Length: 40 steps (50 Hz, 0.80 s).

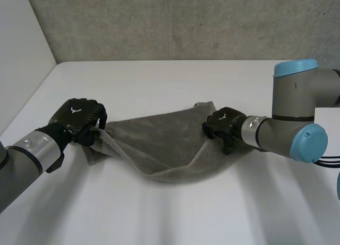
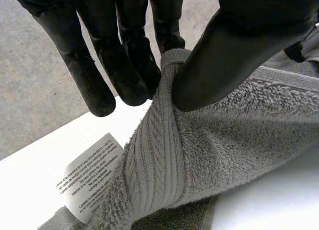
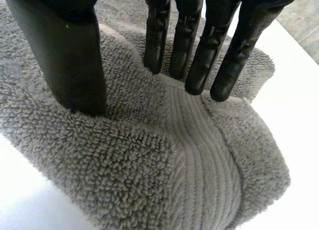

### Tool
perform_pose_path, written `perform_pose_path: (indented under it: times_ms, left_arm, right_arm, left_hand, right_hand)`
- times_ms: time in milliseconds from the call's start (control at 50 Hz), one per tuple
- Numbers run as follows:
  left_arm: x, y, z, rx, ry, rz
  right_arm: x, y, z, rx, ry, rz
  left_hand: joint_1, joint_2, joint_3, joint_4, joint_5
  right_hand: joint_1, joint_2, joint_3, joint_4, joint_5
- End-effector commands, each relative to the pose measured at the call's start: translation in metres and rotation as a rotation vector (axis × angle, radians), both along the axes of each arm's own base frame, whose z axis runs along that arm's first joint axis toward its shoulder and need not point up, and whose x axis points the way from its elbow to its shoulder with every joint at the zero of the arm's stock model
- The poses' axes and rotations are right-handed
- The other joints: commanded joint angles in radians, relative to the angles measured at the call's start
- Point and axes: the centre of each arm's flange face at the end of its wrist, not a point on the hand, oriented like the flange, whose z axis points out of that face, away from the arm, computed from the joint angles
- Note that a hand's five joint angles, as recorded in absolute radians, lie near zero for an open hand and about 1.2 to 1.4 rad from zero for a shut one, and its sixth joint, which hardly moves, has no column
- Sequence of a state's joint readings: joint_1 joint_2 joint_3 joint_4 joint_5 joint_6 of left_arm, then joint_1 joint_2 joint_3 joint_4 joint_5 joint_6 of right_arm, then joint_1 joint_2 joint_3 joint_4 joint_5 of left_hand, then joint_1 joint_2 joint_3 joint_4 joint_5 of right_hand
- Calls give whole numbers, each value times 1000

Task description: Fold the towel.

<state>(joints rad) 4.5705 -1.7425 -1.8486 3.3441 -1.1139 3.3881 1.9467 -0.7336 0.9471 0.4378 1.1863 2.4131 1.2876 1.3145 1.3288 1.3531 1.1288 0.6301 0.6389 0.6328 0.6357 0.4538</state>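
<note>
Head view: the soft grey terry towel [image 1: 159,144] droops across the middle of the white bench [image 1: 159,80], its middle sagging low. The black left hand [image 1: 79,117] pinches its 9 o'clock corner between thumb and fingers, beside a white printed care label [image 2: 87,175]. The black right hand [image 1: 223,125] is part open on the bunched 3 o'clock end.

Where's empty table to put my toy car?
Bare table lies between the towel and the back wall, and on the towel's near side. Crowded across the middle: left hand and right hand are at the towel's ends.
</note>
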Motion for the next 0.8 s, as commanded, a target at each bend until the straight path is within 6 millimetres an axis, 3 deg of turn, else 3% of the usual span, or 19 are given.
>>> perform_pose_path:
  times_ms: [20,100,160,180,200,220,240,260,300,320,360,420,460,520,620,700,760,800]
  left_arm:
    - [-2,2,0,21,34,-17]
    - [-2,2,0,24,37,-21]
    - [-2,3,-1,27,37,-21]
    - [-2,3,-1,27,37,-22]
    - [-2,3,-1,27,37,-22]
    - [-2,3,-1,27,37,-22]
    - [-2,3,-1,27,37,-22]
    - [-2,3,-1,27,37,-22]
    - [-2,3,-1,29,37,-21]
    - [-2,3,-1,29,37,-21]
    - [0,2,0,24,38,-15]
    - [1,2,3,15,39,-10]
    - [5,2,13,-17,43,1]
    - [9,4,24,-53,50,17]
    - [10,8,35,-69,89,6]
    - [9,5,37,-64,110,-20]
    - [9,-7,37,-68,118,-30]
    - [8,-35,23,-30,110,-21]
  right_arm:
    - [0,1,-8,0,31,29]
    - [0,1,-12,-3,43,33]
    - [0,0,-15,-2,50,30]
    - [0,-1,-15,-3,52,29]
    - [0,-1,-15,-3,53,29]
    - [0,-1,-14,-7,50,32]
    - [0,-1,-9,-10,48,31]
    - [0,-1,-9,-10,48,31]
    - [-1,2,16,-49,15,23]
    - [-1,2,16,-49,15,23]
    - [-7,8,51,-93,-34,6]
    - [-11,13,63,-96,-60,-3]
    - [-23,21,89,-121,-96,-25]
    - [-37,33,105,-130,-109,-39]
    - [-48,63,108,-24,-64,-28]
    - [-49,71,100,31,12,15]
    - [-45,61,91,-1,76,60]
    - [-35,33,92,-81,65,46]
  left_hand:
    - [109,82,67,43,93]
    - [109,82,67,43,93]
    - [109,82,67,43,93]
    - [109,82,67,43,93]
    - [109,82,67,43,93]
    - [109,82,67,43,93]
    - [109,82,67,43,93]
    - [109,82,67,43,93]
    - [109,82,67,43,93]
    - [109,82,67,43,93]
    - [109,82,67,43,93]
    - [109,82,67,43,93]
    - [109,82,67,43,93]
    - [109,82,67,43,93]
    - [109,82,67,43,93]
    - [109,82,67,43,93]
    - [109,82,67,43,93]
    - [109,82,67,43,93]
  right_hand:
    - [-72,-81,-75,-78,-71]
    - [-61,-69,-63,-66,-59]
    - [118,110,116,113,120]
    - [319,310,316,313,321]
    - [321,312,318,315,323]
    - [626,617,623,621,628]
    - [765,756,762,759,767]
    - [766,757,763,761,768]
    - [766,757,763,761,768]
    - [766,757,763,761,768]
    - [766,757,763,761,768]
    - [766,757,763,761,768]
    - [766,757,763,761,768]
    - [766,757,763,761,768]
    - [766,757,763,761,768]
    - [766,757,763,761,768]
    - [766,757,763,761,768]
    - [766,757,763,761,768]
